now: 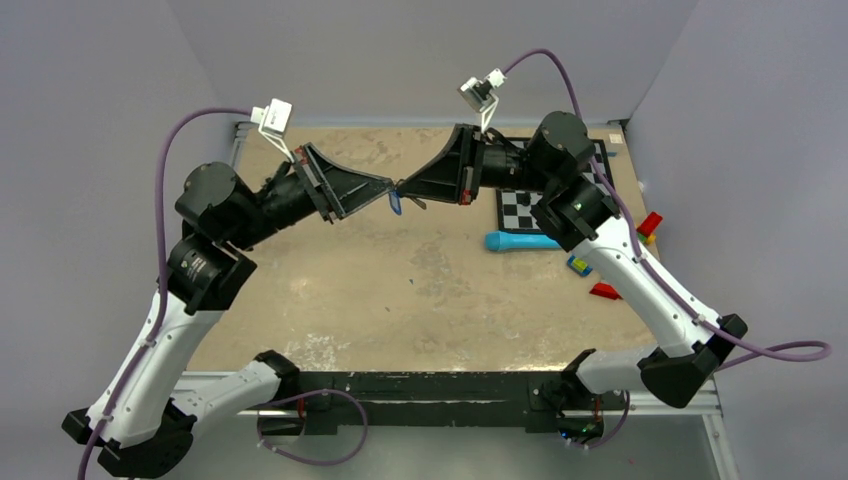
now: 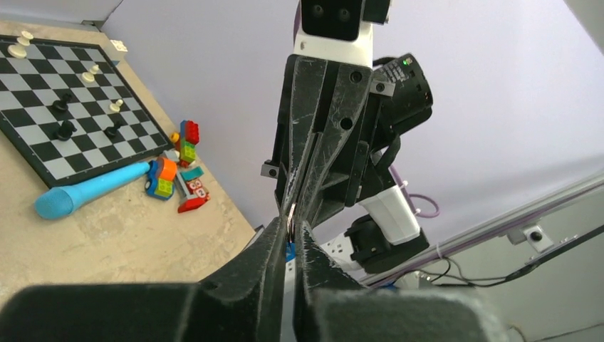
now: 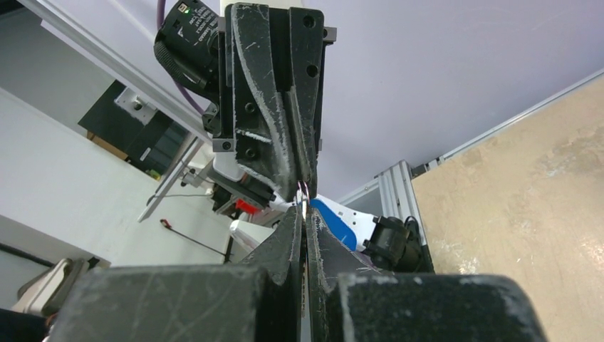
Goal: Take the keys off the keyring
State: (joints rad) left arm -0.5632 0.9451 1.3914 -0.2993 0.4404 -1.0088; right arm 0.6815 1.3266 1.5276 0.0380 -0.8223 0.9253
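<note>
Tan table (image 1: 400, 300), chessboard (image 1: 522, 208), light-blue tube (image 1: 520, 242), perhaps toy bricks (image 1: 579, 265)

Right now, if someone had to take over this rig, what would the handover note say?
Left gripper: slightly open at the keys, near the blue oval tag.
Right gripper: shut on the same bunch from the opposite side, tip to tip with the left.
Where: the bunch hangs in the air between both grippers, above the far middle of the table.
Done: bunch lifted and gripped by the right arm.
To do: no key looks free yet; the pieces are too small to see how they join. Pulling apart is likely next.
</note>
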